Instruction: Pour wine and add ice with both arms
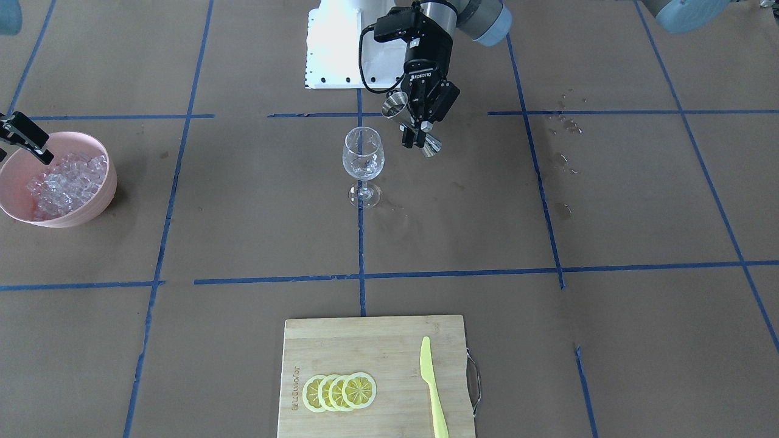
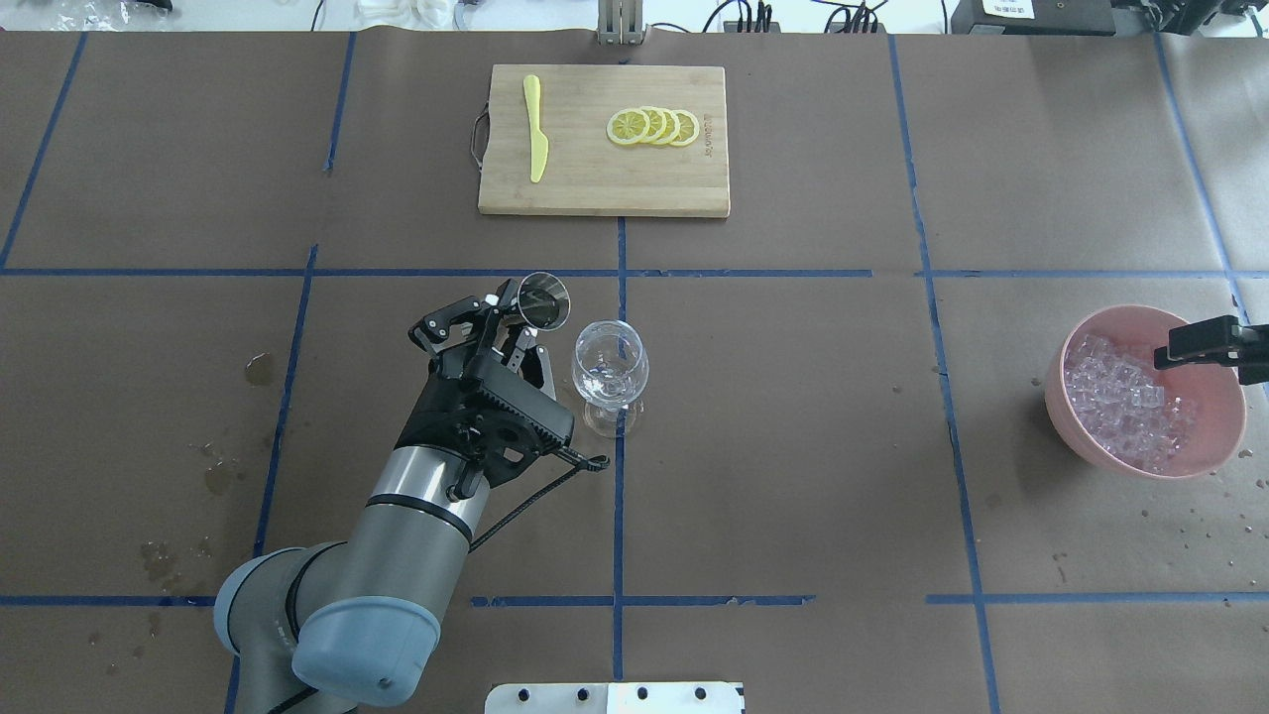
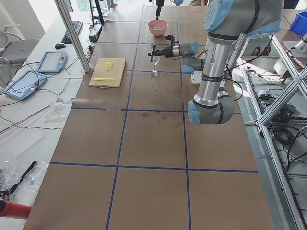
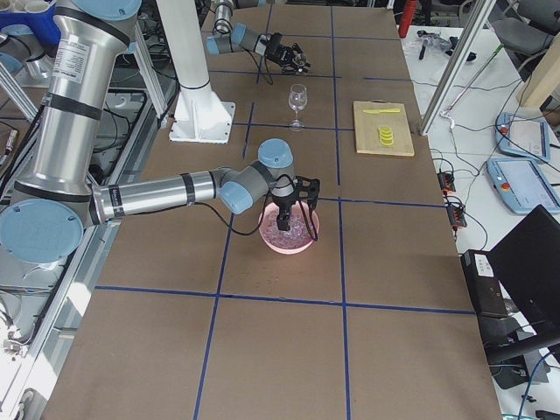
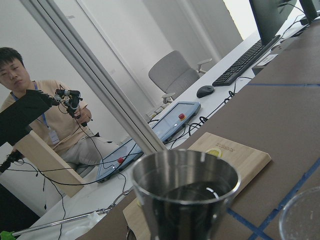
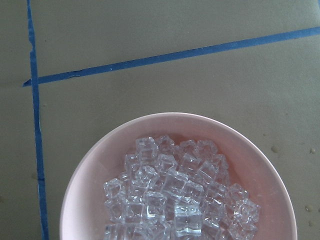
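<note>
My left gripper (image 1: 420,135) is shut on a steel jigger (image 1: 398,104) and holds it tilted just beside the bowl of a clear wine glass (image 1: 363,159) that stands mid-table. In the overhead view the left gripper (image 2: 511,337) holds the jigger (image 2: 543,300) to the left of the glass (image 2: 609,365). The left wrist view shows dark liquid in the jigger (image 5: 187,195). My right gripper (image 1: 36,149) hangs open and empty just above the ice (image 1: 67,181) heaped in a pink bowl (image 1: 103,201). The right wrist view looks straight down on the ice (image 6: 172,200).
A wooden cutting board (image 1: 365,347) at the operators' edge carries lemon slices (image 1: 339,391) and a yellow plastic knife (image 1: 432,389). The white pedestal (image 1: 335,48) stands behind the glass. Wet spots (image 1: 566,125) lie on the brown paper on my left side.
</note>
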Controlling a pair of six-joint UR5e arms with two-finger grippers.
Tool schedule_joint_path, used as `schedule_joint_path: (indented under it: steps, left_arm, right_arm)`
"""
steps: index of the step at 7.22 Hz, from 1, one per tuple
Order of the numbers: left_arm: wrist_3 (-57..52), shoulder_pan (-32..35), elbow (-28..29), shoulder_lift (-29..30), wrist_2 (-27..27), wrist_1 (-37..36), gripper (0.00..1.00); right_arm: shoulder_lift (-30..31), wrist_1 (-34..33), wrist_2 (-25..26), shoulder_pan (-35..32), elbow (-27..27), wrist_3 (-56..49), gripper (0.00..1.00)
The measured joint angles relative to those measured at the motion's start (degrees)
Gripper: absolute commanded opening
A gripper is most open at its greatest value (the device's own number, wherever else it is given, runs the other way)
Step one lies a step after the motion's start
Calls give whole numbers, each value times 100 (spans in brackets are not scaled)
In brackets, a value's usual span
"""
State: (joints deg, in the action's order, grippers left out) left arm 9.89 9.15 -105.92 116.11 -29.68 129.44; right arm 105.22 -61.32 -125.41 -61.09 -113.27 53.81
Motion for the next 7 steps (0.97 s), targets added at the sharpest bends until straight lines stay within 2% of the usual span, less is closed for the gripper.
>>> schedule_joint_path:
  steps: [7]
  left_arm:
    - [-2376,-54,149,268,203,-254,0]
  right_arm:
    - [-16,15,67,86,37,6,100]
